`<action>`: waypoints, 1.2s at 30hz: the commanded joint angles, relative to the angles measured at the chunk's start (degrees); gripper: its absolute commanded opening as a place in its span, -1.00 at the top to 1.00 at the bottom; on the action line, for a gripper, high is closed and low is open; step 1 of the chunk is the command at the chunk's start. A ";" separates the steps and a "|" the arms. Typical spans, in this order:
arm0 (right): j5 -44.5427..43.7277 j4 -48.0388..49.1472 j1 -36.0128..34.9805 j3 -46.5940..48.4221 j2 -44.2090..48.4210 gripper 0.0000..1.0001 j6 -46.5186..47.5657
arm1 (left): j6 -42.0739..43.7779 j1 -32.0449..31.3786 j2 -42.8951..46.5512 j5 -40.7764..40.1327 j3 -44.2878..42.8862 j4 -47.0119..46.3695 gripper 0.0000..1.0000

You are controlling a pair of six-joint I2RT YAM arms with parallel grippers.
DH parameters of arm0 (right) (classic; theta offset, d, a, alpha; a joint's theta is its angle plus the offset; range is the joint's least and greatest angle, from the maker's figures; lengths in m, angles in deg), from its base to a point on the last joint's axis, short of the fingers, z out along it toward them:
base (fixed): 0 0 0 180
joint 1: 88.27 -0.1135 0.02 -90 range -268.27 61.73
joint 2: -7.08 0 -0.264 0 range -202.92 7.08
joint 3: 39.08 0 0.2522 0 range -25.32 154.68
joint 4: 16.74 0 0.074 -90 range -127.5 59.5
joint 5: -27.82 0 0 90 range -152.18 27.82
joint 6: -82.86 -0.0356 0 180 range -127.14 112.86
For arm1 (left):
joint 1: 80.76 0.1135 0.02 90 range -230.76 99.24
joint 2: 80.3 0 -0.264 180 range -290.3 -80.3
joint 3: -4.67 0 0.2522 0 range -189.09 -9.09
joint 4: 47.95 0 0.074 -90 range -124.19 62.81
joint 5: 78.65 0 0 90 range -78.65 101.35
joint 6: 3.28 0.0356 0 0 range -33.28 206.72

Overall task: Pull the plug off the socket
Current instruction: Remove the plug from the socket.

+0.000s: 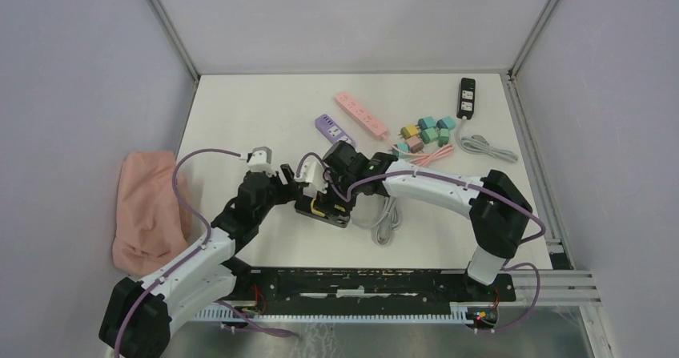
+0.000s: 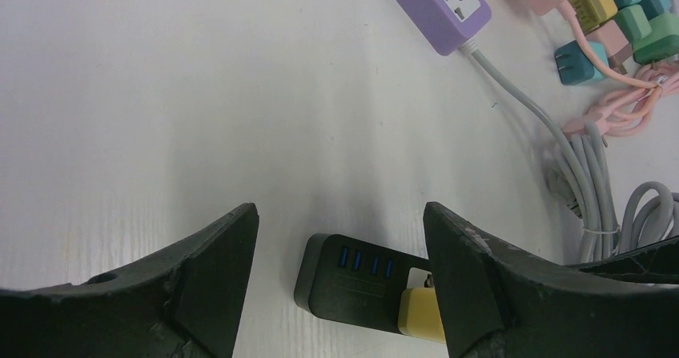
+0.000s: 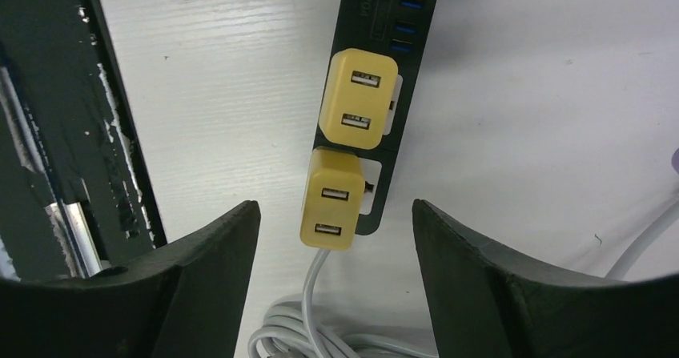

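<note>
A black power strip [image 1: 319, 209] lies on the white table between both grippers. Two yellow USB plugs sit in it side by side [image 3: 358, 98] [image 3: 331, 200]. The one nearer the cable end is skewed, with a bit of prong showing. My right gripper [image 3: 336, 206] is open and hovers over the strip's cable end, a finger on each side of that plug, not touching. My left gripper [image 2: 340, 214] is open above the strip's USB end [image 2: 352, 282]; one yellow plug [image 2: 420, 314] peeks out beside its right finger. In the top view the grippers [image 1: 296, 183] [image 1: 338, 191] nearly meet.
A grey coiled cable [image 1: 388, 218] runs from the strip. Behind are a purple strip [image 1: 335, 128], a pink strip [image 1: 362, 114], a black strip [image 1: 466, 97] with its grey cable [image 1: 484, 146], and several coloured plugs [image 1: 428, 132]. A pink cloth [image 1: 148, 210] lies at the left edge.
</note>
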 commanded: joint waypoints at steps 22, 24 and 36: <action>13.57 -18.50 12.02 -4.96 5.03 0.74 27.10 | 5.82 0.45 1.61 22.73 4.09 -19.77 -0.84; 14.14 -21.90 14.16 -6.16 6.27 0.70 33.23 | 6.04 0.33 1.24 28.32 6.03 -26.03 -0.93; 18.15 -21.09 22.85 -17.00 13.48 0.80 48.42 | 29.33 -19.63 -8.83 30.24 11.61 -44.34 -0.97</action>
